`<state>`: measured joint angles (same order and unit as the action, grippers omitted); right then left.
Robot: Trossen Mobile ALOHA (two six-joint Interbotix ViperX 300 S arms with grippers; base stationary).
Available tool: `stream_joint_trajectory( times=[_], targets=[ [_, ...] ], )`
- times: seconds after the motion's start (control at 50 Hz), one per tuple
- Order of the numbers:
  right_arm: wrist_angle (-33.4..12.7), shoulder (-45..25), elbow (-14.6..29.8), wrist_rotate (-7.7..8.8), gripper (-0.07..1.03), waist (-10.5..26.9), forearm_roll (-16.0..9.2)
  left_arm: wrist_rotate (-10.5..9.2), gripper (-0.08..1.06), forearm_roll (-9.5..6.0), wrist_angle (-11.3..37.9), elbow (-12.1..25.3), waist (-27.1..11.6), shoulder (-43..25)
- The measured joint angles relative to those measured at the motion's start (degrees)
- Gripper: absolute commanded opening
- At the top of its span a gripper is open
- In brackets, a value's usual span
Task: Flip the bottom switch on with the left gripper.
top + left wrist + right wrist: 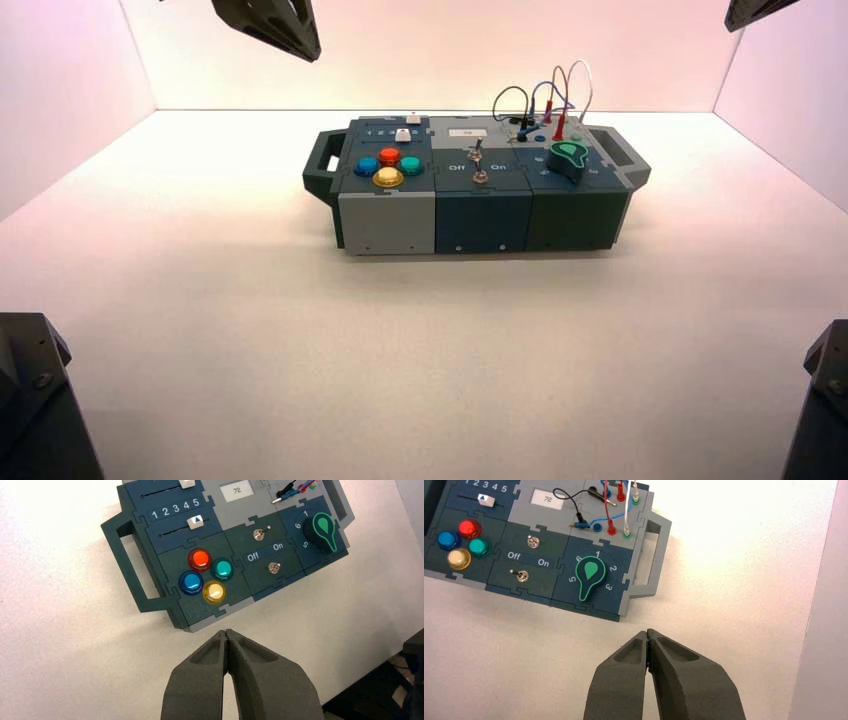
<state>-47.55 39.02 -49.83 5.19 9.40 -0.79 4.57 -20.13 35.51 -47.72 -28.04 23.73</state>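
The box [480,215] stands on the white table, mid-back. The bottom switch [481,176] is a small silvery toggle on the dark-blue middle module, near its front face, below the "Off" and "On" lettering. It also shows in the left wrist view [274,568] and in the right wrist view [522,575], where its lever leans to the "Off" side. My left gripper [226,631] is shut and empty, raised over the bare table in front of the box's button end; it shows at the high view's top left [300,45]. My right gripper [647,631] is shut and empty, in front of the knob end.
A second toggle [258,534] sits behind the bottom switch. Red, blue, teal and yellow buttons [206,576] and two sliders [195,521] lie on the left, a green knob [323,530] and plugged wires [545,105] on the right. Handles [325,165] jut from both ends.
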Motion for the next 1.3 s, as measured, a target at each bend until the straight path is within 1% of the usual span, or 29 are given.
stream_joint_trajectory(
  times=[0.6,0.68,0.8,0.92,0.98,1.08,1.22,1.3],
  targets=[
    [-0.5,0.0,0.0,0.00,-0.02,0.0,0.0,0.00,-0.03,-0.18,-0.7,0.0,0.0,0.1],
    [-0.5,0.0,0.0,-0.18,0.01,0.0,0.0,0.00,-0.03,-0.09,-0.6,0.1,-0.1,0.1],
    [-0.4,-0.4,0.0,-0.26,0.08,0.0,0.0,0.00,-0.03,-0.18,-0.5,0.1,-0.9,0.1],
    [0.0,-1.3,0.0,-0.88,0.14,-0.1,0.0,0.18,-0.03,-0.18,0.0,0.4,-2.4,-0.2],
    [0.4,-1.8,0.0,-0.97,0.15,-0.1,0.0,0.44,-0.02,-0.09,0.4,0.8,-2.9,-0.5],
    [1.0,-3.3,0.0,-1.23,0.17,-0.1,0.0,0.62,0.01,-0.18,1.4,2.1,-3.3,-1.9],
    [2.7,-6.1,0.5,-1.76,0.24,-0.1,0.0,1.05,0.02,-0.18,3.0,4.0,-3.9,-4.2],
    [3.8,-7.9,0.7,-2.11,0.29,-0.2,0.1,1.32,0.10,-0.18,3.7,4.7,-4.5,-5.1]
  ],
)
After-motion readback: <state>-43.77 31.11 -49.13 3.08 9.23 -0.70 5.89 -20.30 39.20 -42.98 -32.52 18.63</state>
